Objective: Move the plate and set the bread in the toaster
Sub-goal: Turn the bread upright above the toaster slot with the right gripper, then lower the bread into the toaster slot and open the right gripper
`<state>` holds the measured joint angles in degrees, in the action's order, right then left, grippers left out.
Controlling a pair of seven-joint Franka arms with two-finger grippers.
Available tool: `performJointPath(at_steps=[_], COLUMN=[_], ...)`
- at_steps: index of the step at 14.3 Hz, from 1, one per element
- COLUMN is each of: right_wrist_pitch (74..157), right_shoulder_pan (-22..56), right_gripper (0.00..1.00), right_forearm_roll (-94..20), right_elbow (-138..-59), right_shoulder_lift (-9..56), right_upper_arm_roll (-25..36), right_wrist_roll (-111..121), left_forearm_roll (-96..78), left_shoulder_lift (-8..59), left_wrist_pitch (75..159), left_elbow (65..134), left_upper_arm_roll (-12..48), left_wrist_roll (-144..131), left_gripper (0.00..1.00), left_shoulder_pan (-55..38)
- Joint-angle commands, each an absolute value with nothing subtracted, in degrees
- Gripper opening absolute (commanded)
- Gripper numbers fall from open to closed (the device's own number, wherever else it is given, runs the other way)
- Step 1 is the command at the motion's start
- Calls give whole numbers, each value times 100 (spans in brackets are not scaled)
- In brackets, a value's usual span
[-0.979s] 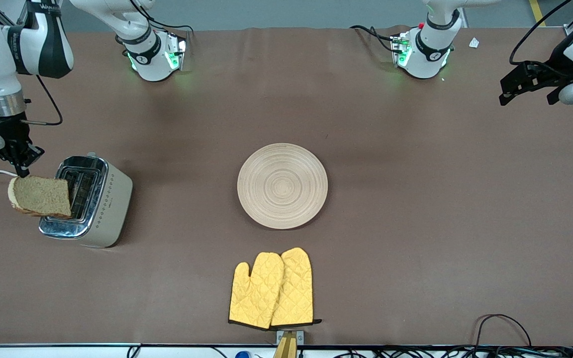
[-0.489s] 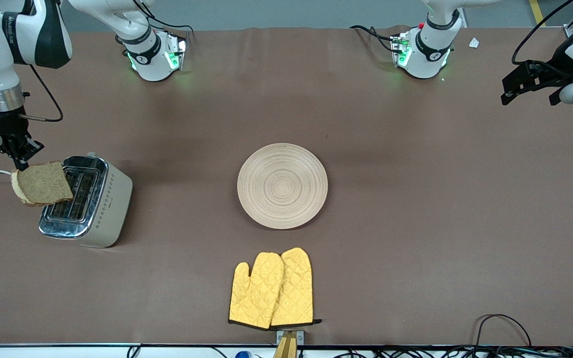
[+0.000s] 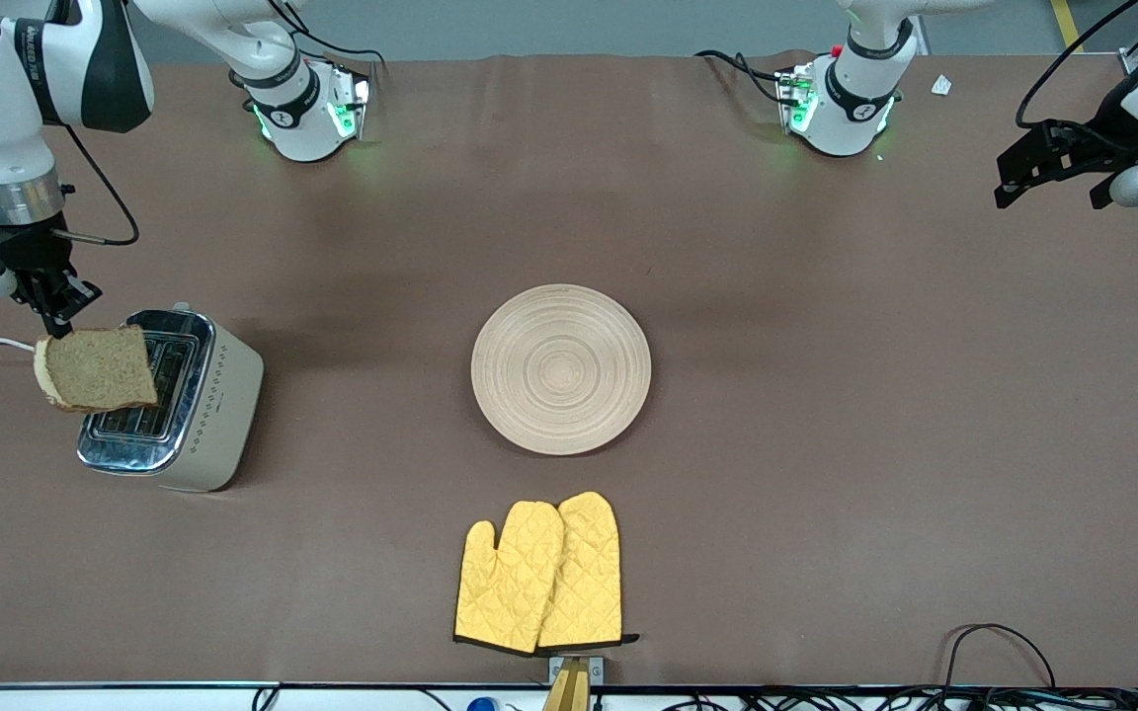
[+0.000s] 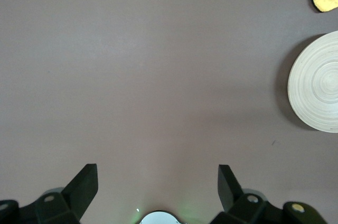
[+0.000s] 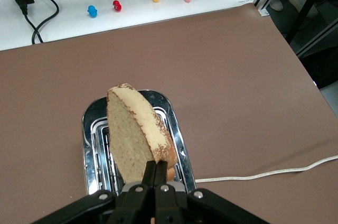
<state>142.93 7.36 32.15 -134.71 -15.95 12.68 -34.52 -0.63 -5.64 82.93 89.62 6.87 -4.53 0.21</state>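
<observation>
- The right claw (image 3: 60, 321) is clenched on one corner of the brown, square slice of bread with a dark crust (image 3: 97, 369).
- The bread is held up in the air, over the cream toaster with the shiny metal top (image 3: 174, 400), which stands at the right arm's end of the brown table (image 3: 826, 415).
- In the right wrist view, the bread (image 5: 138, 134) is seen hanging on its edge over the toaster's slots (image 5: 132, 145), a bit tilted. It is probably held this way so that it can slide down into a slot.
- The bread is not yet in a slot. It looks like it must first be lined up with one and then let down.
- A thin white cord (image 5: 264, 174) is seen running away from the toaster.
- The round, pale wooden plate with ring marks (image 3: 560, 368) is lying flat in the middle of the table, well apart from the toaster. Nothing is on it.
- The left claw (image 3: 1043, 163) is spread wide and nothing is held in it. It is kept up over the left arm's end of the table, and the left arm is waiting there.
- Two yellow quilted oven mitts (image 3: 539, 575) are lying side by side, nearer to the front camera than the plate.
</observation>
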Motion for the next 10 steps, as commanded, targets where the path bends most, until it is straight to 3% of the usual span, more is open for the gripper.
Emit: performJointPath(at_steps=[1,10], right_wrist_pitch=[14256,14027], right_shoulder_pan=[765,967], right_gripper=[0,0], right_forearm_roll=[3270,3278], right_elbow=[-13421,-13254], right_shoulder_lift=[-1547,-1187], right_upper_arm_roll=[1292,1283], right_wrist_roll=[-3595,-4138], left_forearm_roll=[-26,-26], left_shoulder_lift=[-589,-580], left_wrist_pitch=[8227,8227], left_elbow=[8965,8965], left_upper_arm_roll=[694,694], left_wrist_roll=[-360,-360], left_gripper=[100,100], left_shoulder_pan=[35,35])
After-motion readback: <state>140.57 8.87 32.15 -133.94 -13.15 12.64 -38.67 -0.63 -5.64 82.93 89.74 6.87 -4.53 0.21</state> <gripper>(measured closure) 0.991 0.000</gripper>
